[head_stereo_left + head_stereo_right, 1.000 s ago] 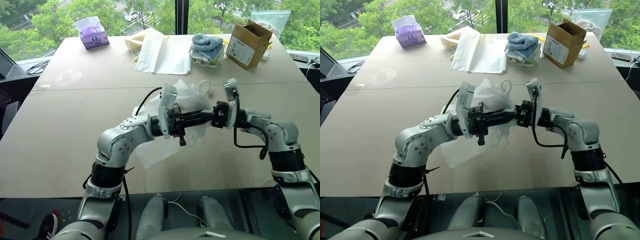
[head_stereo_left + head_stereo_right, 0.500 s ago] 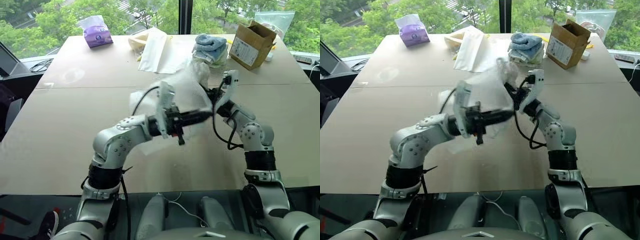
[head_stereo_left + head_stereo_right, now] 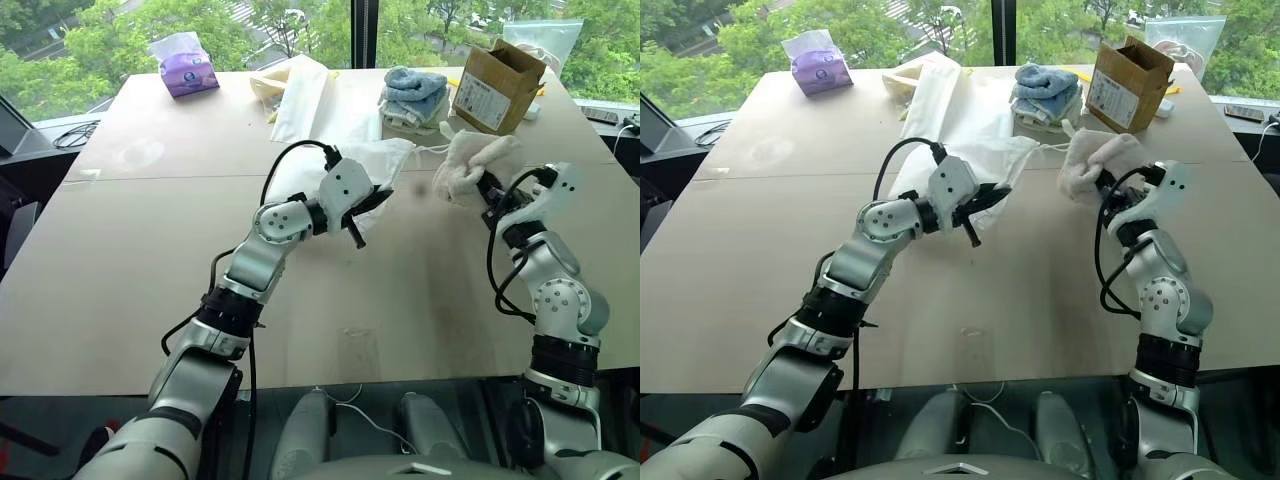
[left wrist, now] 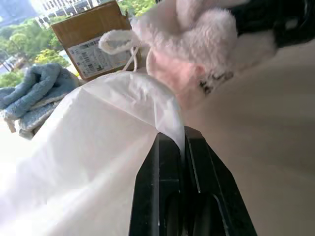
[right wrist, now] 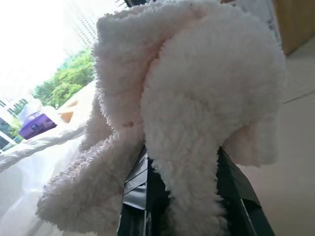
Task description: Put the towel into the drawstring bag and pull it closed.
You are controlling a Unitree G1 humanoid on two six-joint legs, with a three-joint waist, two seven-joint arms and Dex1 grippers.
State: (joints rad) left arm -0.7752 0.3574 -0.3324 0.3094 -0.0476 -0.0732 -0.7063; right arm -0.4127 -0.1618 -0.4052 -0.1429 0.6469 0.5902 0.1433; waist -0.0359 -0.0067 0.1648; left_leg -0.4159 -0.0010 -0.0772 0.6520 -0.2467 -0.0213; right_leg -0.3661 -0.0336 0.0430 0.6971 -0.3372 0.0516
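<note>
My left gripper (image 3: pixel 375 198) is shut on the edge of the drawstring bag (image 3: pixel 335 165), a thin white pouch lying out over the table's middle. The left wrist view has the black fingers (image 4: pixel 165 167) pressed together on the fabric. White cord loops (image 3: pixel 430 150) trail from the bag's mouth toward the towel. My right gripper (image 3: pixel 487 187) is shut on the fluffy off-white towel (image 3: pixel 472 165) and holds it above the table, to the right of the bag and outside it. In the right wrist view the towel (image 5: pixel 197 98) drapes over the fingers (image 5: pixel 237 189).
At the far edge of the table stand a cardboard box (image 3: pixel 495 85), a stack of blue and pale folded towels (image 3: pixel 412 95), flat white bags (image 3: pixel 310 100) and a purple tissue pack (image 3: pixel 185 68). Windows run behind the table.
The bag hung lifted between both grippers. My right gripper has swung right with the towel in it, and my left arm has reached forward and rolled, the bag now low on the table.
</note>
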